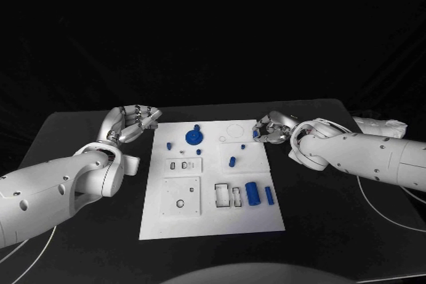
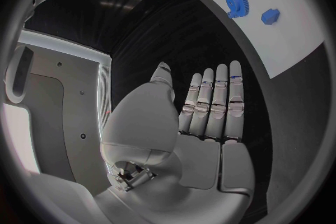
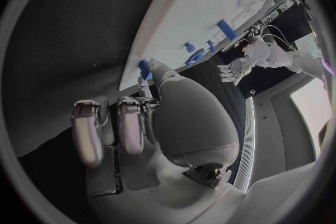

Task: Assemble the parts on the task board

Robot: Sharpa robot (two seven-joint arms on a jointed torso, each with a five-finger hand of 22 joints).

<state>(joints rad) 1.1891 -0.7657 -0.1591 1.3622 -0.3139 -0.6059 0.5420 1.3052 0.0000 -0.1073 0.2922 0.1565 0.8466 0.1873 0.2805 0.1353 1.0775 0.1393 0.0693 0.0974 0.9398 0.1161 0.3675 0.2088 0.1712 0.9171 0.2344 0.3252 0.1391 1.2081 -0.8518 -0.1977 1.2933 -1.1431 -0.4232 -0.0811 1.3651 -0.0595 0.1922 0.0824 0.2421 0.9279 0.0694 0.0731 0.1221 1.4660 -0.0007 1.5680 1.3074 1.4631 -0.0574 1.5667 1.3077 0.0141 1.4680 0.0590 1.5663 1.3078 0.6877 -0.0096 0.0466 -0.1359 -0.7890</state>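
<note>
Right hand (image 1: 271, 127) at task board (image 1: 213, 225) far right edge, fingers pinching small blue part (image 1: 257, 134). Left hand (image 1: 135, 119) just off board's far left corner, over counter (image 1: 80, 136), open, fingers straight, holding nothing. Blue gear (image 1: 194, 137) on board between hands, nearer left hand.

R hand (image 1: 269, 129) seemingly pinching blue part (image 1: 257, 135).

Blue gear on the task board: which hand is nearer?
Left. The left hand sits just off the board edge beside the blue gear; the right hand is across the task board, farther off.
</note>
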